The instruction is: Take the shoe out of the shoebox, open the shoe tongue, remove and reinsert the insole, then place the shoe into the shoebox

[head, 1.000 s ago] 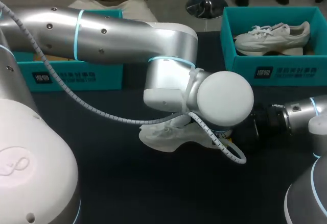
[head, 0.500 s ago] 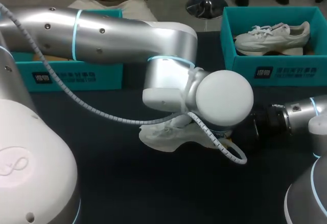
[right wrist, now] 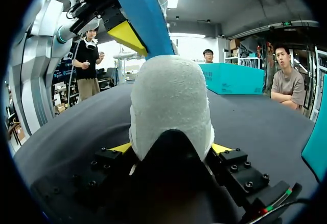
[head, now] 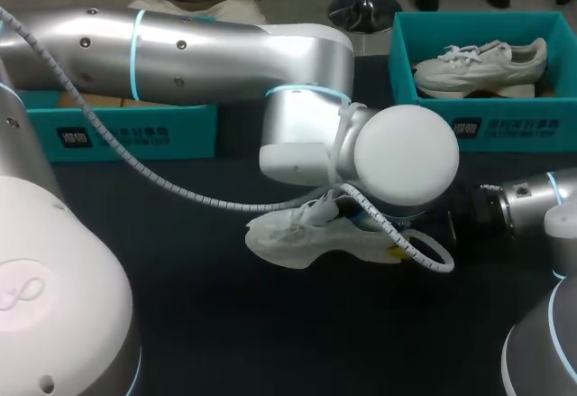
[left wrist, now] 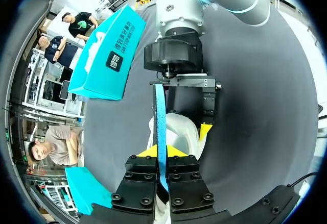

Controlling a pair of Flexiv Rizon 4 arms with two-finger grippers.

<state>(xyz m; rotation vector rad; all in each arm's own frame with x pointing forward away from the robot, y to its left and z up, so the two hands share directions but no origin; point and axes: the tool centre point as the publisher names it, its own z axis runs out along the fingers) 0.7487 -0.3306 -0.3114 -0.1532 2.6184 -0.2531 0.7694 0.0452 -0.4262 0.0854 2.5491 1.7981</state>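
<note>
A white shoe (head: 297, 238) sits upright on the dark table (head: 225, 342) in the head view, partly under my left arm's wrist. In the left wrist view my left gripper (left wrist: 161, 153) is shut on the blue insole (left wrist: 160, 117), which stands edge-on out of the shoe (left wrist: 180, 130). My right gripper (right wrist: 171, 150) is shut on the shoe's heel (right wrist: 171, 106), one yellow fingertip (right wrist: 121, 147) on each side. The insole (right wrist: 145, 20) rises above the shoe there. The teal shoebox (head: 424, 116) stands at the back right.
A second white shoe (head: 478, 64) lies inside the shoebox at the back right. Another teal box (head: 135, 134) stands at the back left, behind my left arm. Bare dark tabletop lies in front of the shoe.
My left gripper has closed on the insole, and the left wrist has shifted slightly up and right. The shoe and right arm have stayed put.
</note>
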